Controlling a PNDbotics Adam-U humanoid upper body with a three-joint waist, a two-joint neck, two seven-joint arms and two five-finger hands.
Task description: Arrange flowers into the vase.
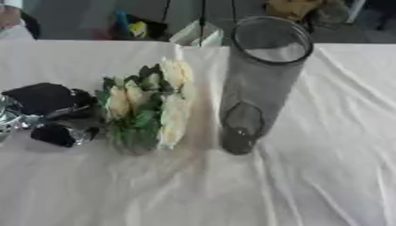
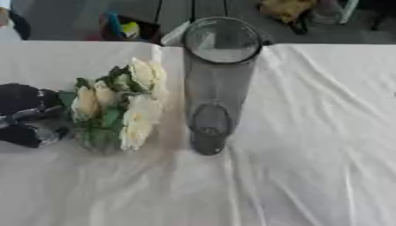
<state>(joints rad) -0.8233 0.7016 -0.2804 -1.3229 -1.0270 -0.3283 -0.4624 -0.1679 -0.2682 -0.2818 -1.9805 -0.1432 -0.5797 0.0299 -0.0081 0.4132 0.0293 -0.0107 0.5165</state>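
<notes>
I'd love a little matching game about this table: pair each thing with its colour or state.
Things:
1. left hand
2. flowers
3. vase
4. tablecloth

Descriptions:
A. grey tinted glass, upright, nothing in it
B. white and wrinkled
C. black and silver, curled round the stems
D. cream blooms with green leaves, left of the vase

Pairs: 1-C, 2-D, 3-A, 4-B

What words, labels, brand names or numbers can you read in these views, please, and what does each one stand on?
None can be read.
The glass vase, the bouquet of pale flowers, the white tablecloth and the left hand beside the flowers show no lettering.
The coloured items beyond the table are too blurred to tell.
</notes>
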